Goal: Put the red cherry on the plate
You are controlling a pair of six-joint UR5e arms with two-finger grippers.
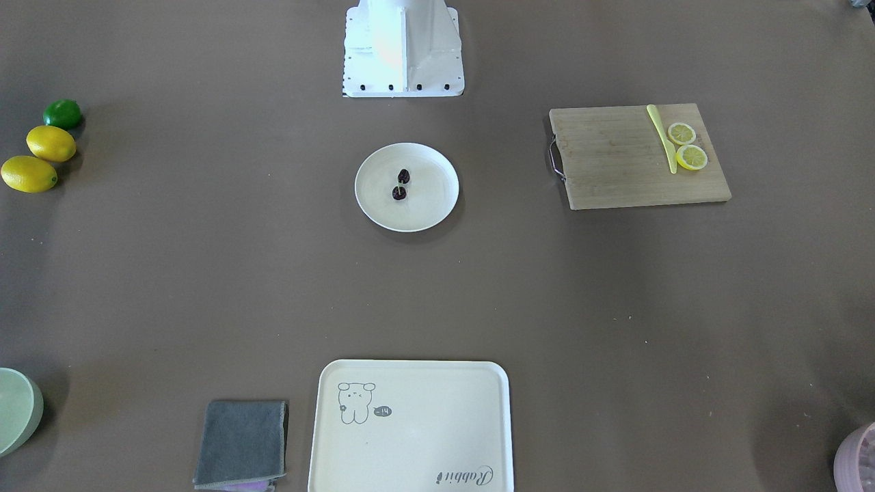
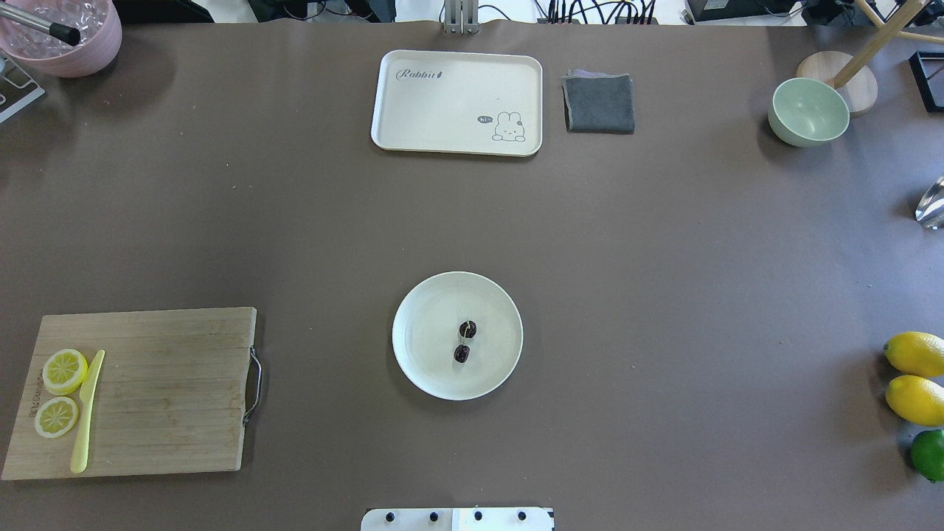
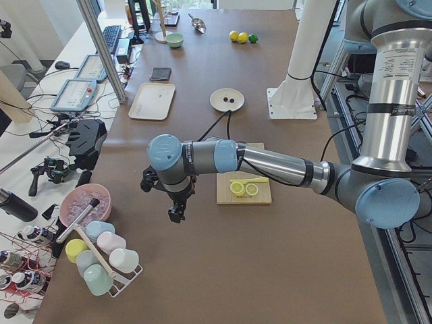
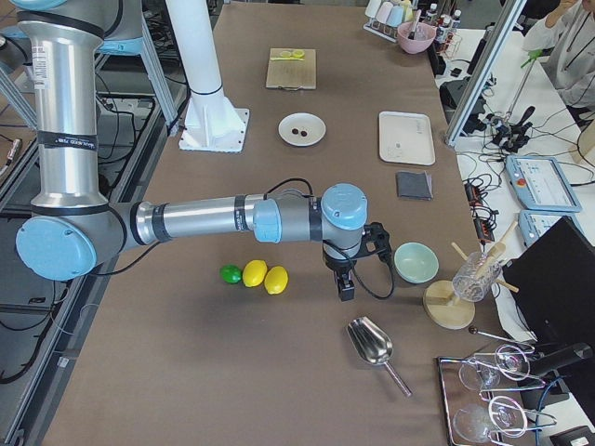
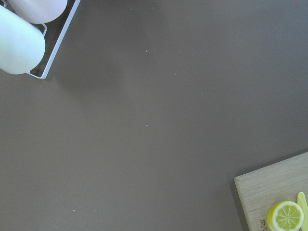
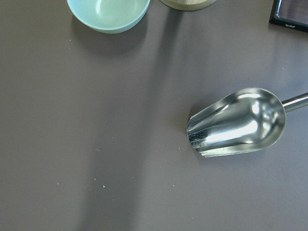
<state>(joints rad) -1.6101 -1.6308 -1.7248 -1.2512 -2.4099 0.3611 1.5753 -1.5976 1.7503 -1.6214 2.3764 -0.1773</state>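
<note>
The red cherry point(image 2: 465, 341), two tiny dark fruits on one stem, lies near the middle of the round cream plate point(image 2: 428, 346); the front view shows the same cherry point(image 1: 401, 184) on the plate point(image 1: 429, 201). Neither gripper is near it. In the left side view my left gripper point(image 3: 177, 214) hangs over bare table at that end, past the cutting board. My right gripper point(image 4: 345, 290) shows only in the right side view, well above the table between the lemons and the green bowl. I cannot tell whether either is open or shut.
A wooden cutting board point(image 2: 169, 391) carries lemon slices point(image 2: 63, 370) and a yellow knife. A cream tray point(image 2: 457, 103), grey cloth point(image 2: 599, 103) and green bowl point(image 2: 809, 112) line the far side. Lemons point(image 2: 916, 376) and a lime sit right. A metal scoop point(image 6: 236, 122) lies below the right wrist.
</note>
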